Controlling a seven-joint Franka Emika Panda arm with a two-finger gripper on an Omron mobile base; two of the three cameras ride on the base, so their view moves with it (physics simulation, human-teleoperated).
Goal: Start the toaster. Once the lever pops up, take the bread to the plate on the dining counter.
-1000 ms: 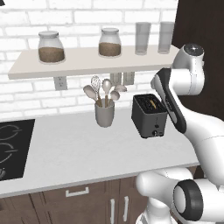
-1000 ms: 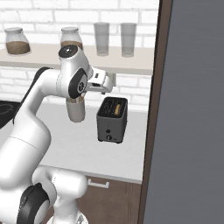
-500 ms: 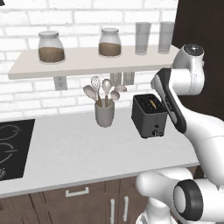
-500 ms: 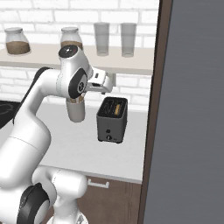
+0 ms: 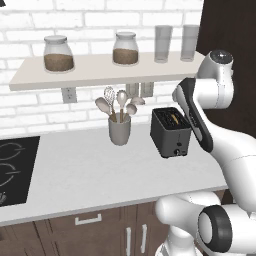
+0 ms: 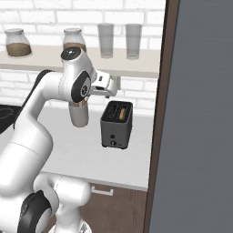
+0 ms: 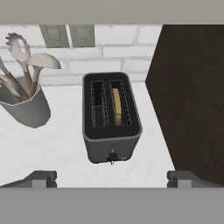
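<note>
The dark grey toaster (image 5: 171,132) (image 6: 117,125) (image 7: 111,118) stands on the white worktop near the brick wall. A tan slice of bread (image 7: 117,106) (image 5: 174,119) sits low in its right slot; the left slot is empty. A small lever knob (image 7: 112,156) shows low on the narrow front face. My gripper (image 7: 113,179) hovers above and in front of the toaster, looking down on it, open, with nothing between its fingers. The plate and the dining counter are out of view.
A grey utensil cup (image 5: 120,131) (image 7: 24,105) with spoons stands left of the toaster. A dark cabinet side (image 7: 192,96) (image 6: 200,113) rises close on its right. Above is a shelf (image 5: 100,70) with jars and glasses. A black hob (image 5: 12,167) lies far left.
</note>
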